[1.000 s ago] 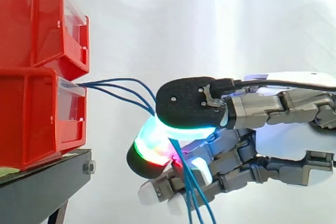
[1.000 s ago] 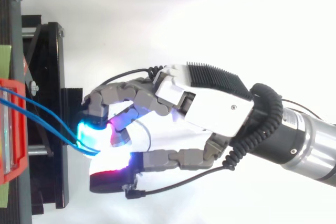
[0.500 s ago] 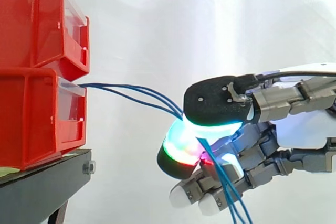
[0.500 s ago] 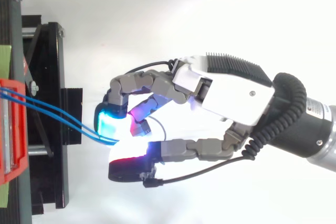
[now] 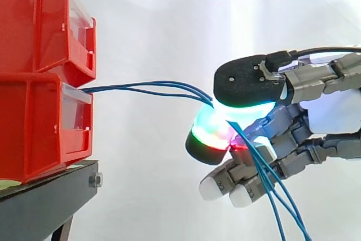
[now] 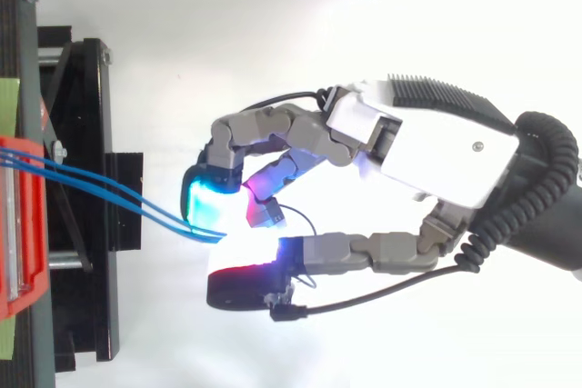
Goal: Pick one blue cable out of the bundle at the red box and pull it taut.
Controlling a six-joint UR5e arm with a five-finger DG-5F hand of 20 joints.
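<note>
Several thin blue cables (image 5: 149, 87) run from the lower red box (image 5: 42, 125) rightward to my hand (image 5: 316, 114). They stretch almost level across the gap, slightly bowed. My hand is shut on the blue cables, pinching them between a black-capped pad (image 5: 248, 83) above and a glowing green and red pad (image 5: 211, 136) below. Past the pinch the cables hang down to the lower right (image 5: 282, 207). In the top view the cables (image 6: 109, 193) leave the red box (image 6: 18, 224) at the left edge and reach the pinch beside my hand (image 6: 436, 147).
Another red box (image 5: 45, 23) is stacked on the lower one. Both rest on a black stand (image 5: 45, 198) at the left. A white curtain hangs behind, with free room between the boxes and my hand.
My hand has moved rightward away from the red box, still pinching the cables. The span of cable between box and hand has grown longer and flatter.
</note>
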